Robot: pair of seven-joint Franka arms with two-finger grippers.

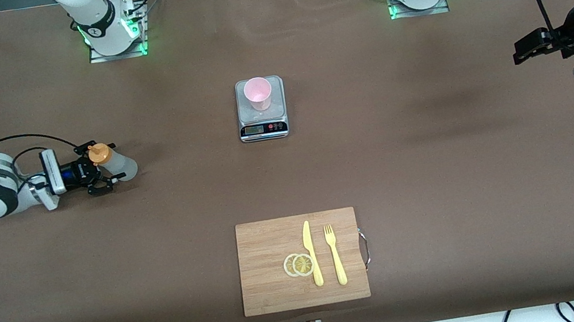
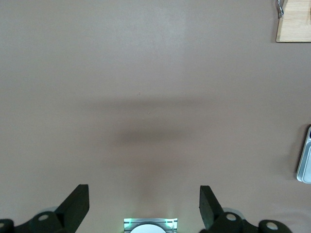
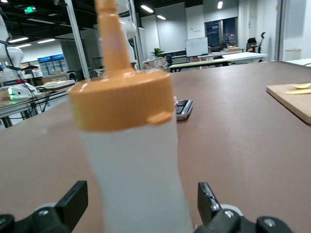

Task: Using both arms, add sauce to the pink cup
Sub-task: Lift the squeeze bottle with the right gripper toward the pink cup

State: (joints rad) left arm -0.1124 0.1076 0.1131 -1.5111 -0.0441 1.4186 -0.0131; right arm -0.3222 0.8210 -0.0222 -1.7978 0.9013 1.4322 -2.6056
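Front view: the translucent sauce bottle with its orange cap stands on the brown tabletop toward the right arm's end, between the spread fingers of the right end effector. The pink cup sits on a grey scale; the left end effector waits aloft.

Left wrist view: released black fingers over bare matte tabletop.

Right wrist view: fingers flank the bottle, not touching it.

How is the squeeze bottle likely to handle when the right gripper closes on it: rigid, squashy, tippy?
The sauce bottle looks like soft translucent plastic, so it probably dents under the right gripper, whose fingers sit apart around it. Tall and narrow with an orange cap, it may tip if nudged.
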